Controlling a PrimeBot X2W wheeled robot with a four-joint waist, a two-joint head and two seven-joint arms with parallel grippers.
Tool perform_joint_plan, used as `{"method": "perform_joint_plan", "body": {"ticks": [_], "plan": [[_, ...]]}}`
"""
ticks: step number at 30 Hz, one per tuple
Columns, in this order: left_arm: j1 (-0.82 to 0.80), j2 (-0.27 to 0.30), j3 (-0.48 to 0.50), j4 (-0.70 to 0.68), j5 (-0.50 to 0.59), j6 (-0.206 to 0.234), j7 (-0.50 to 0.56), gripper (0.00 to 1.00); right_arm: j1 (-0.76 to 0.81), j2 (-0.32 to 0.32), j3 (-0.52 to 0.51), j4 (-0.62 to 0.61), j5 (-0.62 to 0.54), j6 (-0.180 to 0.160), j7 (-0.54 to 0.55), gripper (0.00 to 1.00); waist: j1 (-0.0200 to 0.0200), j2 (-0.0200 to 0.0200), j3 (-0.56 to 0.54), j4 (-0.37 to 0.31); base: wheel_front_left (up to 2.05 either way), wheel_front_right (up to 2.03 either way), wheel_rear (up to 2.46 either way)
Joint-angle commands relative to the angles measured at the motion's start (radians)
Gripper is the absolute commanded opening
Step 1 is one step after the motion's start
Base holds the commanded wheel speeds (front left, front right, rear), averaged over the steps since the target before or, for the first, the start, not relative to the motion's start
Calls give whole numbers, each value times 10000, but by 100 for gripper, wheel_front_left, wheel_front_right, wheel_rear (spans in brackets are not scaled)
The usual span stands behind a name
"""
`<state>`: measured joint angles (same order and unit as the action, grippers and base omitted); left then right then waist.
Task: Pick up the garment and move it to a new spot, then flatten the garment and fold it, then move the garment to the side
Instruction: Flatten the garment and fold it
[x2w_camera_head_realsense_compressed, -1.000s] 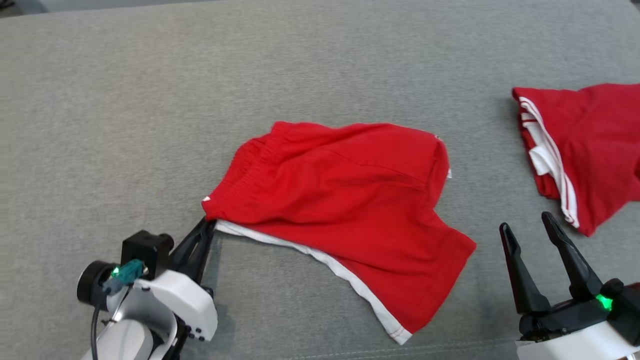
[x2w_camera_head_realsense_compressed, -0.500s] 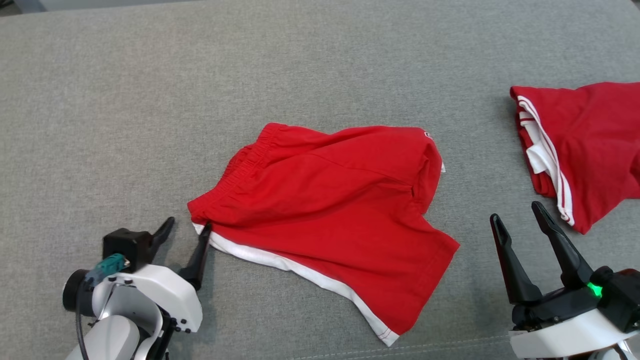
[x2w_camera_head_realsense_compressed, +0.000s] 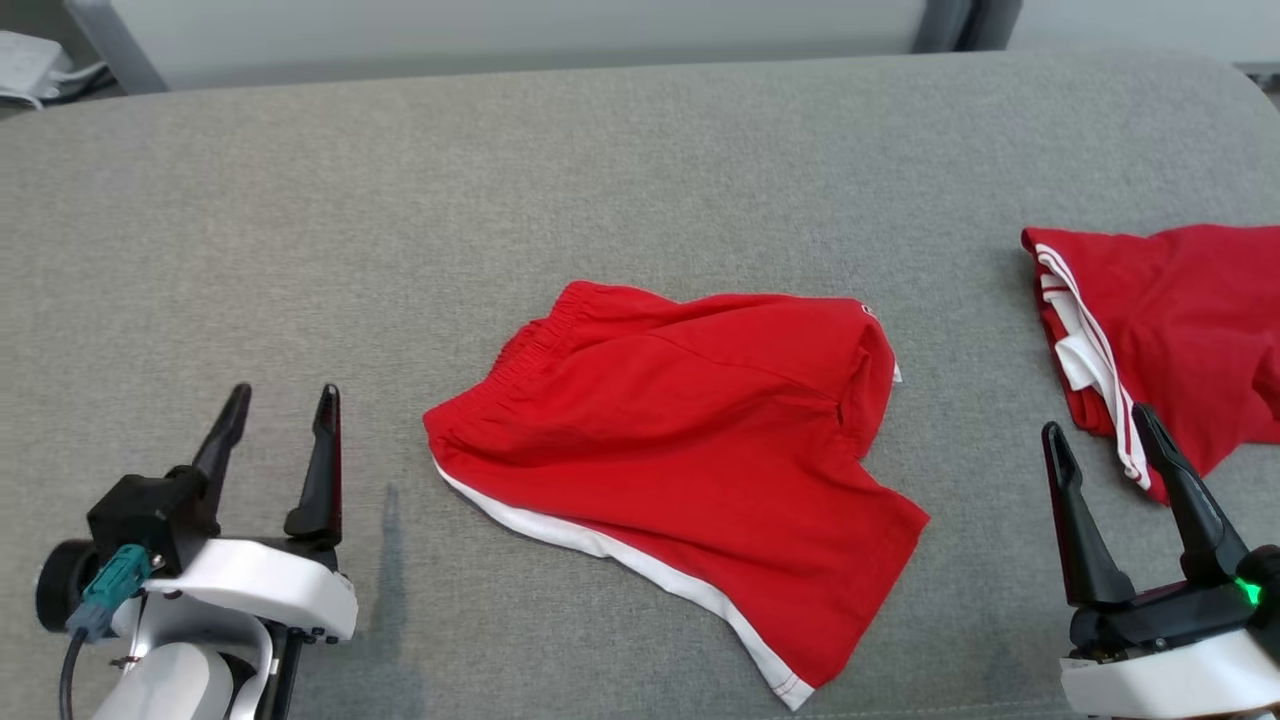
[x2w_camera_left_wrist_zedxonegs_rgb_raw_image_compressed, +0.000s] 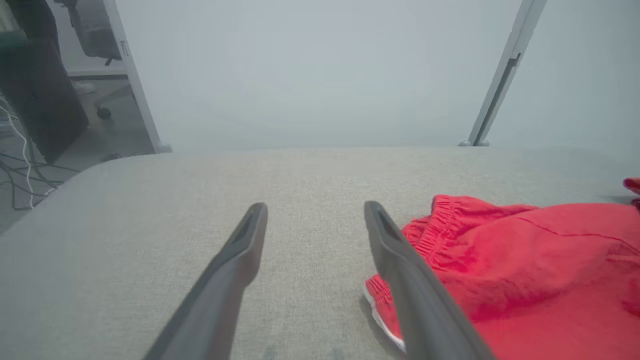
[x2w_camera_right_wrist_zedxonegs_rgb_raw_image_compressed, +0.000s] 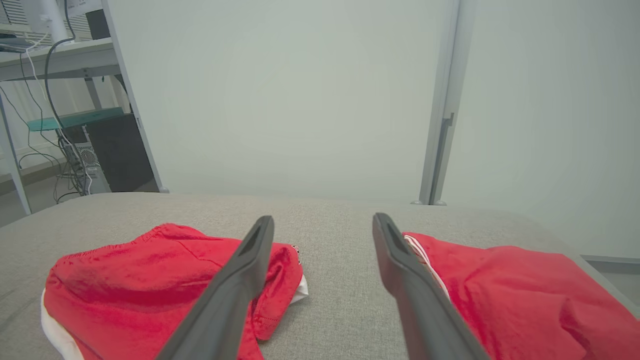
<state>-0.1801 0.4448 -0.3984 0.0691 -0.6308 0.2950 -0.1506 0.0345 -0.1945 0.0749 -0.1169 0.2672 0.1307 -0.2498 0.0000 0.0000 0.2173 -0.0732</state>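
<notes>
Lets go of the shorts (x2w_camera_head_realsense_compressed: 680, 440) and backs away.
Leaves them rumpled on the bench (x2w_camera_head_realsense_compressed: 300, 200), central, nearer the front edge; holds the left claw (x2w_camera_head_realsense_compressed: 284, 395) spread wide, just clear of the waistband corner pinched a second ago, and the right claw (x2w_camera_head_realsense_compressed: 1097, 422) spread too. Looks like move done, flattening next.

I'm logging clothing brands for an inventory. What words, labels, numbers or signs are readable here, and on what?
No text can be read.
Small mark at a corner of the red shorts with white trim: too small and blurred to read.
Red garment with white stripes: no lettering visible.
</notes>
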Motion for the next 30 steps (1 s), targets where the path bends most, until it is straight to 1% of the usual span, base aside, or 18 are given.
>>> {"method": "perform_joint_plan", "body": {"ticks": [1, 3, 4, 6, 9, 13, 20, 24, 30], "plan": [[-157, 447, 503, -598, 249, 168, -207, 100, -76, -120, 137, -313, -206, 0, -120, 100, 0, 0, -243, 199, 0, 0, 0], [-79, 562, 504, -1165, 452, 329, -268, 100, -137, -47, 94, -337, -464, 0, -120, 100, 0, 0, -386, 267, 0, 0, 0], [41, 649, 458, -1641, 676, 494, -318, 100, -124, 43, 112, -369, -699, 0, -120, 100, 0, 0, -534, 314, 0, 0, 0], [227, 688, 399, -2025, 829, 654, -333, 100, 33, 171, 101, -363, -900, 0, -120, 100, 0, 0, -713, 335, 0, 0, 0], [646, 659, 348, -2362, 876, 904, -308, 100, 500, 371, 219, -269, -1172, 0, -120, 100, 0, 0, -973, 312, 0, 0, 0], [1289, 567, 412, -2348, 719, 1157, -362, 100, 1161, 596, 594, -4, -1274, 0, -120, 100, 0, 0, -1342, 225, 0, 0, 0], [2211, 584, 415, -2095, 560, 1296, -476, 100, 1831, 749, 1042, 480, -1093, 0, -120, 100, 0, 0, -1871, 144, 0, 0, 0], [2480, 566, 310, -1976, 521, 1309, -445, 100, 1994, 772, 1026, 595, -1065, 0, -120, 100, 0, 0, -2142, 202, 0, 0, 0], [2527, 535, 207, -1868, 479, 1238, -451, 100, 1989, 748, 951, 572, -1068, 0, -120, 100, 0, 0, -2181, 251, 0, 0, 0]]}}
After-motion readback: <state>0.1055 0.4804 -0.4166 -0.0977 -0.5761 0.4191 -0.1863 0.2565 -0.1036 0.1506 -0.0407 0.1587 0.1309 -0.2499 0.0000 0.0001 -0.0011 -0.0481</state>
